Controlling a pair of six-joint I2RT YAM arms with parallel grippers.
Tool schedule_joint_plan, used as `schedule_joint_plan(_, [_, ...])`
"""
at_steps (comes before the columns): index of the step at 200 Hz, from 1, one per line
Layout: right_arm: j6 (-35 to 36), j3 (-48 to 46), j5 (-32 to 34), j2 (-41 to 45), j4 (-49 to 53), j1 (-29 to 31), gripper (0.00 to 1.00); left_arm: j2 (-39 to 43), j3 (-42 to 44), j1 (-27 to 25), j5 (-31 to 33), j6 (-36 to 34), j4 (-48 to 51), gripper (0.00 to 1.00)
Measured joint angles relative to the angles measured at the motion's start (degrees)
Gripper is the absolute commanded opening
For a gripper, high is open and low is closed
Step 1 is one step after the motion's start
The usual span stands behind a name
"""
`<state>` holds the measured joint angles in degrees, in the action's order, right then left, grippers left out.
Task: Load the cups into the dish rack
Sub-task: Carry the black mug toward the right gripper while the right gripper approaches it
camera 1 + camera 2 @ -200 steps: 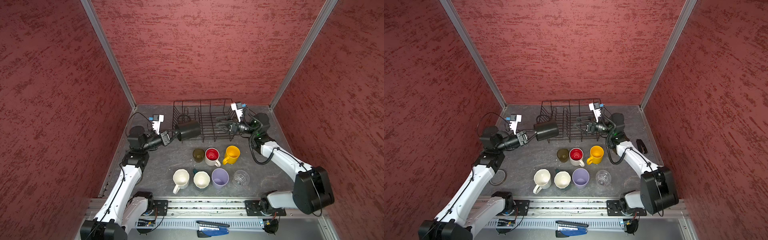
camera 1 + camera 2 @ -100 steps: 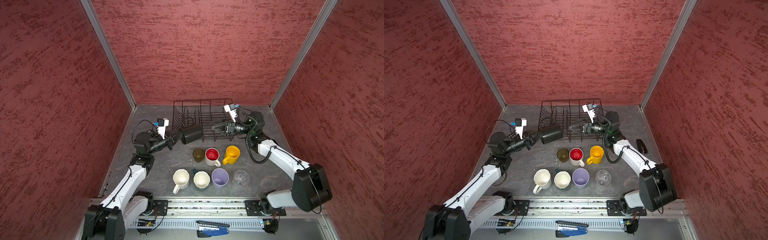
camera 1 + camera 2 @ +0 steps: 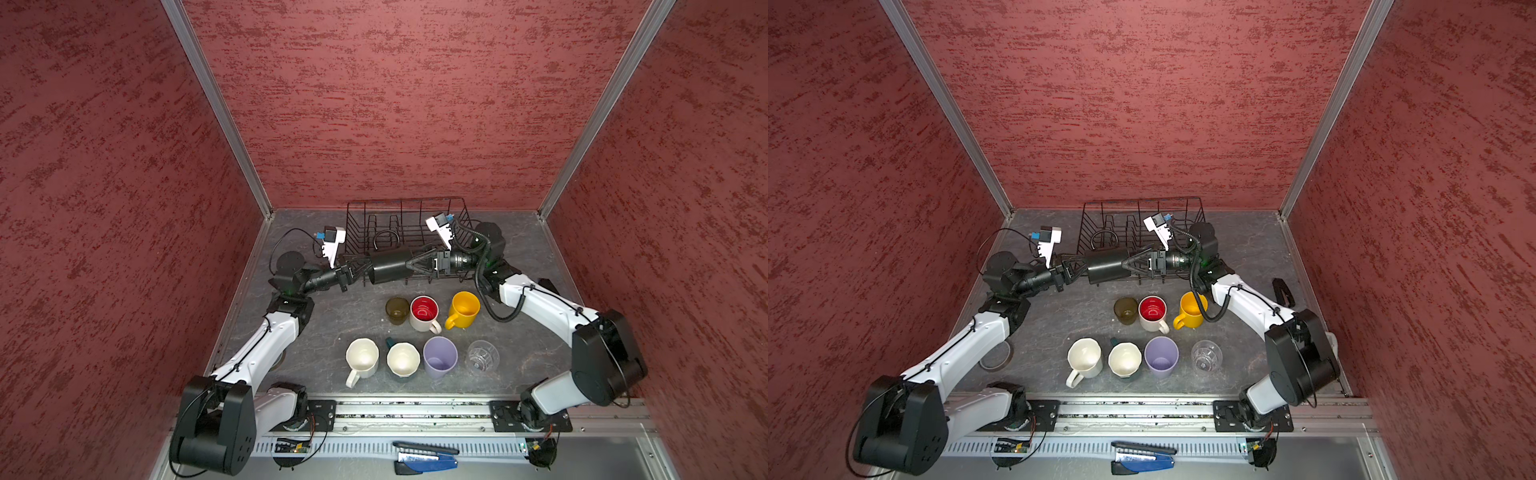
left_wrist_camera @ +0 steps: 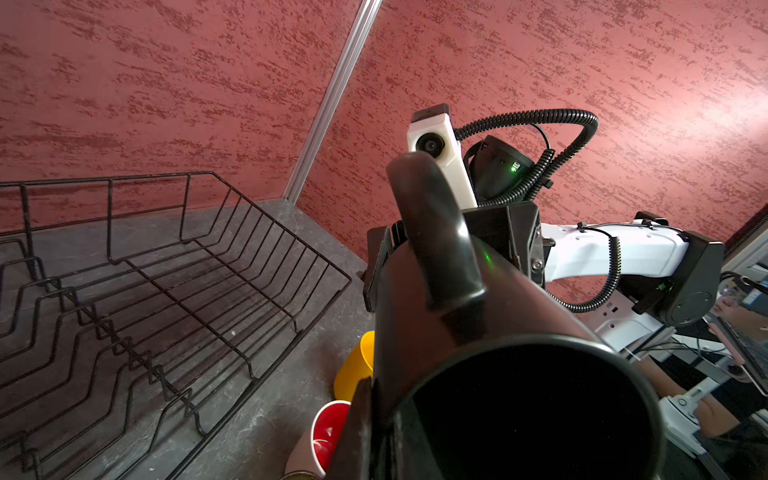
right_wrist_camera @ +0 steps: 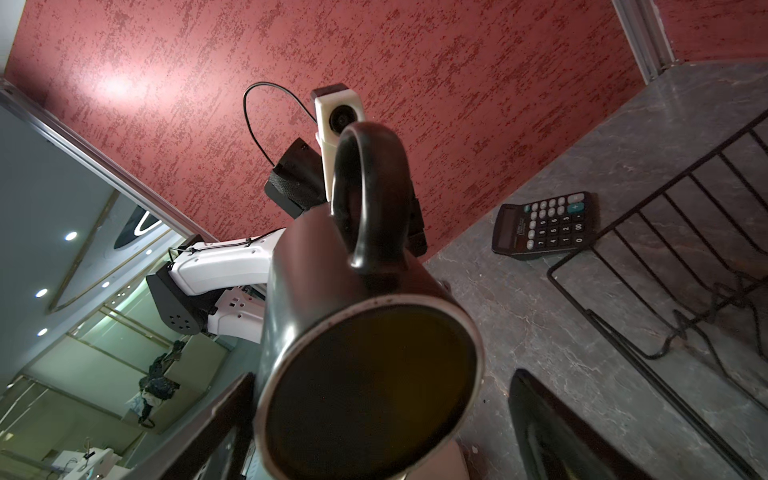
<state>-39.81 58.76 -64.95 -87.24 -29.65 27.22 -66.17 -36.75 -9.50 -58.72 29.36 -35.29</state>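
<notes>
- The left gripper (image 3: 360, 268) has carried the glossy black ceramic mug (image 3: 388, 266) from the desk's left side to just in front of the black thin-wire dish rack (image 3: 405, 203).
- The right gripper (image 3: 409, 266) has swung off the rack towards the mug. Its jaws are now spread wide, straddling the mug's base end.
- The left gripper is pinching the mug's rim wall, one finger inside the mouth.
- The right wrist view shows a gap beside the base, so the right jaws have not closed yet.
- Judgement: this is a mid-air hand-over. The right gripper must clamp before the left lets go, then set the mug in the rack.
- The mug is off the grey stone-look desk (image 3: 332, 324), lying sideways with its handle up, mouth to the left and base to the right. The base has a pale unglazed ring.
- The rack holds no cups.
- Seven cups stand upright on the desk:
  - olive-brown tumbler (image 3: 397, 309)
  - red-lined white mug (image 3: 424, 312)
  - yellow mug (image 3: 464, 308)
  - white mug (image 3: 362, 358)
  - teal mug (image 3: 402, 359)
  - lavender tumbler (image 3: 439, 357)
  - clear glass tumbler (image 3: 482, 356)
</notes>
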Motion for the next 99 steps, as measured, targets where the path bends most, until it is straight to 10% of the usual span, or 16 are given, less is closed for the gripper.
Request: schedule_joint_plan(99, [-5.3,0.9,-0.4,-2.9,-8.7,3.0,0.93,-2.6,-0.3,-2.7,-2.3,3.3,-3.3,0.00])
